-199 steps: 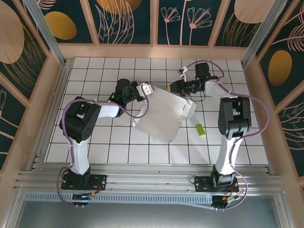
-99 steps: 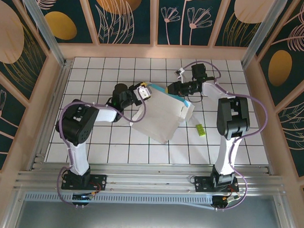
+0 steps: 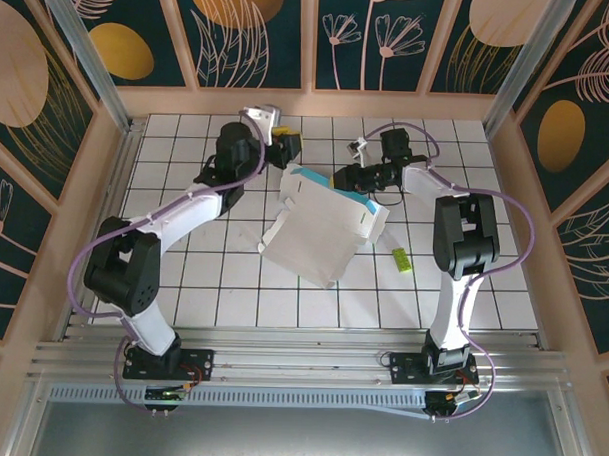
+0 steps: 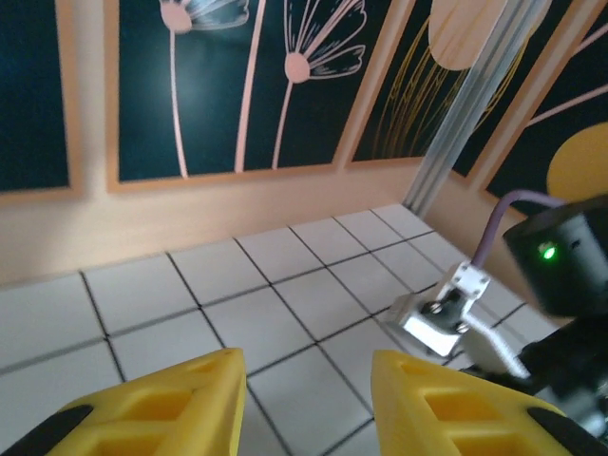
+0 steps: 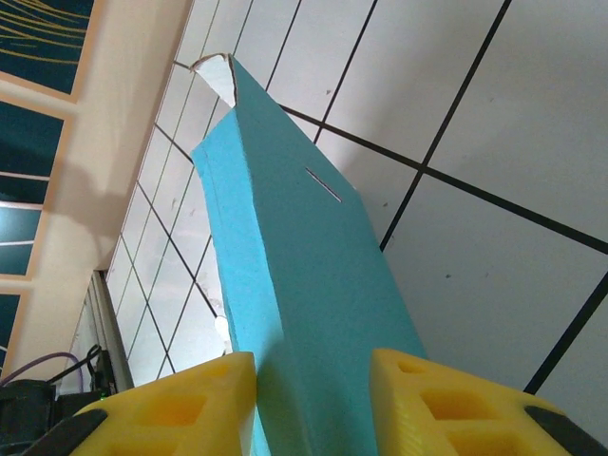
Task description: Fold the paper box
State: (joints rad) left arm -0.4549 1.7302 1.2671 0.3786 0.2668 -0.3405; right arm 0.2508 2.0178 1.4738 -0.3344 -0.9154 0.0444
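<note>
The paper box [image 3: 319,229] lies mid-table, white side up and tilted, with a light blue wall [image 3: 324,182] standing along its far edge. My right gripper [image 3: 349,177] is near that wall's middle. In the right wrist view the blue wall [image 5: 294,256] runs between the yellow fingers [image 5: 204,404], and my right gripper [image 5: 312,366] is part open around it. My left gripper [image 3: 283,144] hangs raised over the far tiles, to the back left of the box and apart from it. In the left wrist view my left gripper [image 4: 306,370] is open, with bare tiles between its fingers.
A small yellow-green piece [image 3: 400,258] lies on the tiles to the right of the box, beside the right arm [image 3: 464,234]. The right arm's metal bracket and cable [image 4: 442,312] show close to my left gripper. Wooden walls [image 3: 309,103] ring the tiled table.
My left gripper has let go of the box's far left corner, opened, and swung up towards the back wall. The box's blue far wall has come up into view.
</note>
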